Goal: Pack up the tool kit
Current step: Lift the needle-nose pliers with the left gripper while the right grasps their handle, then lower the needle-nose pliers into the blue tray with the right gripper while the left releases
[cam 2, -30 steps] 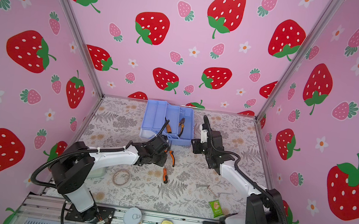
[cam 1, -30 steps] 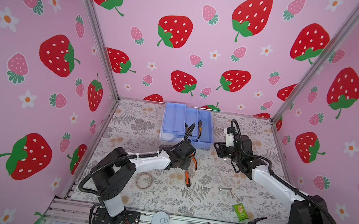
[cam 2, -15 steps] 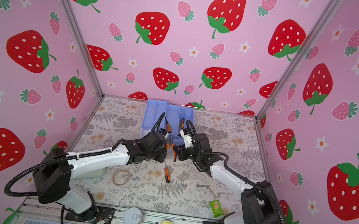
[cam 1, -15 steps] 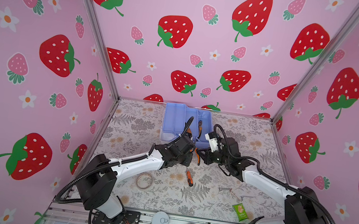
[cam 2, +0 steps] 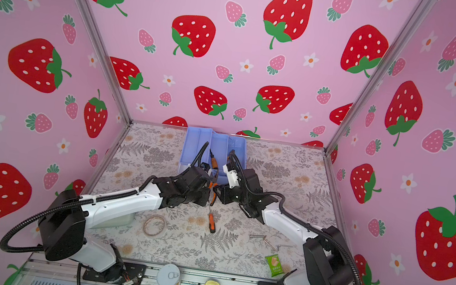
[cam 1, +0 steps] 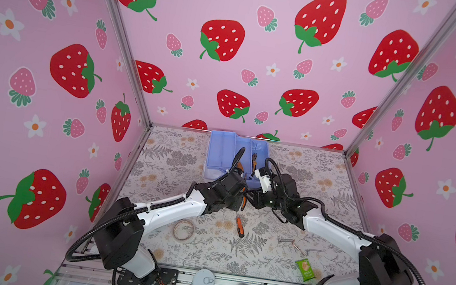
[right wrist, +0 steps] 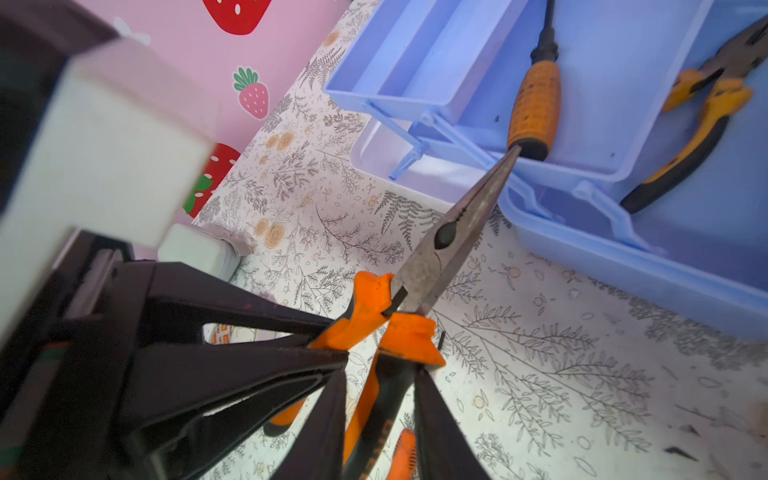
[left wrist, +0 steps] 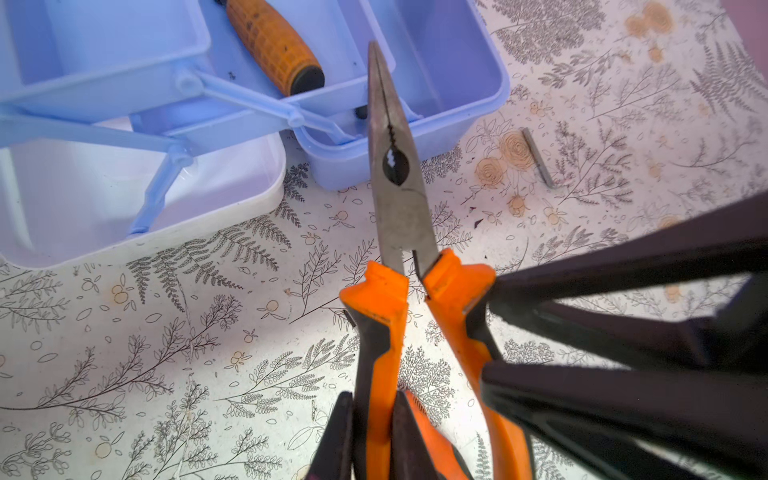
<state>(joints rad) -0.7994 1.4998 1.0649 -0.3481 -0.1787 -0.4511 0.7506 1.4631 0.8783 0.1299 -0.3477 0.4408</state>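
While the left pincer (left wrist: 372,415) is closed tight on one orange handle of the pliers (left wrist: 399,199), the right pincer (right wrist: 380,374) stands with its fingers (right wrist: 440,424) on either side of the other handle. They look to touch the sleeve, but whether they press or merely straddle it I cannot tell. Between the two, the pliers hang off the bench (cam 1: 265,256), just in front of the case (cam 1: 219,151), with the long nose pointing at its nearest compartment. They should handle as a stiff, dense steel tool, heavy at the nose for their size, so a hold far down one handle would likely let the nose droop. Since the handles hinge, a grip on one alone leaves the other free to swing; closing across both sleeves near the pivot looks the steadier hold. The rubbery sleeves ought to give good friction, while the bare steel nose would be slick and is best left alone. Farther out, the open case is thin plastic and probably light, apt to slide if the nose pushes its wall. A screwdriver (left wrist: 274,45) and second pliers (right wrist: 702,104) lie inside it. On the bench nearer the robot lie a loose screwdriver (cam 1: 239,227) and hex keys (cam 1: 292,245), well apart from the case.
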